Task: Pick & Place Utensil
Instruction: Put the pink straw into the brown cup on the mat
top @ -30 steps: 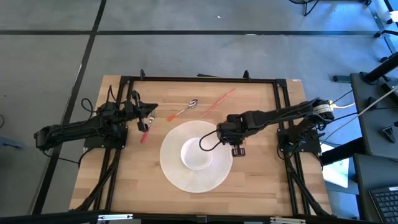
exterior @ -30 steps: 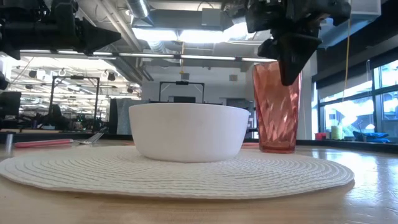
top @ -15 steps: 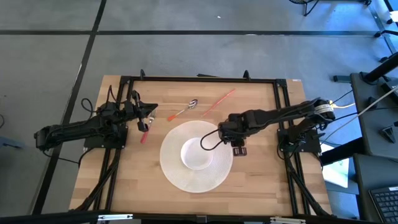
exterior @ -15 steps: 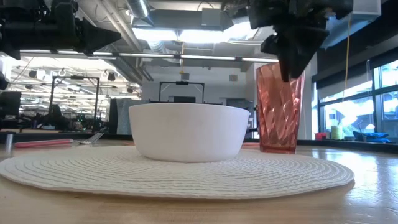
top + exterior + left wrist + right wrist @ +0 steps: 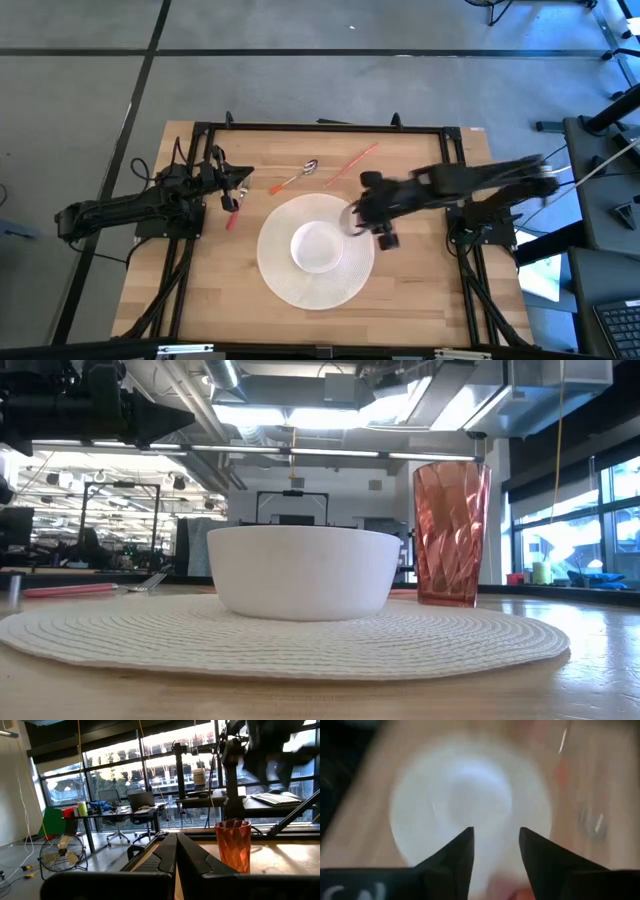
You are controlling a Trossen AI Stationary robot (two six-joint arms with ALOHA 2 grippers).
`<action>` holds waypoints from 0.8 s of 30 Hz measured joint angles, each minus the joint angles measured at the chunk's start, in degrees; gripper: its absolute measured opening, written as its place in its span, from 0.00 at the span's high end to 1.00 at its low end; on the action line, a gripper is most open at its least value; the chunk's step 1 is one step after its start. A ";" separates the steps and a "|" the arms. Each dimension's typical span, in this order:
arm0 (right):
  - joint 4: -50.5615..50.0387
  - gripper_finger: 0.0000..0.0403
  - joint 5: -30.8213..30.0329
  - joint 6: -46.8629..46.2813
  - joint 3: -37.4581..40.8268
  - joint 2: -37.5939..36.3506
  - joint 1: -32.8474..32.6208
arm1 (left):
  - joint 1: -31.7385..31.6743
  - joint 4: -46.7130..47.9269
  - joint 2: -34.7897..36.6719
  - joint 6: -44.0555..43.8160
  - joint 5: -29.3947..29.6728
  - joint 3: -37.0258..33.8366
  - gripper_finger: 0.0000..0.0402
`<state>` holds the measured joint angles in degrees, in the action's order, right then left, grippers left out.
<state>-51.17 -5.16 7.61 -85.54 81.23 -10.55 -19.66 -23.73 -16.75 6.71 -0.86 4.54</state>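
A silver spoon (image 5: 297, 177) and a thin orange utensil (image 5: 350, 163) lie on the wood at the table's far side. A red-handled utensil (image 5: 232, 215) lies near the left edge, under my left gripper (image 5: 242, 181), which is shut and stands above the table. A white bowl (image 5: 318, 247) sits on a round woven placemat (image 5: 285, 275). A red faceted cup (image 5: 451, 532) stands upright on its base at the mat's right side. My right gripper (image 5: 362, 214) is open above the mat, between bowl and cup; its wrist view looks down on the bowl (image 5: 470, 800).
Black frame rails (image 5: 320, 127) run along the table's far, left and right edges. The bowl (image 5: 300, 570) and the cup take up the table's middle. Bare wood shows near the front edge and at the far right corner.
My right gripper has opened and let go of the cup's rim. It has then risen out of the low view, and the arm is still moving. The cup stays upright where it stood.
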 joint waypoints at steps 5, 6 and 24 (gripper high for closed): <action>15.18 0.72 2.06 1.22 9.64 -14.04 0.17 | 0.00 0.00 -0.01 0.03 -0.02 0.00 0.98; 16.88 0.75 2.08 0.92 12.32 -16.89 0.15 | -0.02 0.00 0.00 0.02 -0.02 0.00 0.99; 68.89 0.98 6.87 -4.17 72.44 -59.32 0.17 | -0.01 0.00 0.00 0.03 2.68 0.00 0.99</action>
<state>17.72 1.72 3.45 -13.09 21.90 -10.37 -19.67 -23.73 -16.74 6.74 1.82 4.54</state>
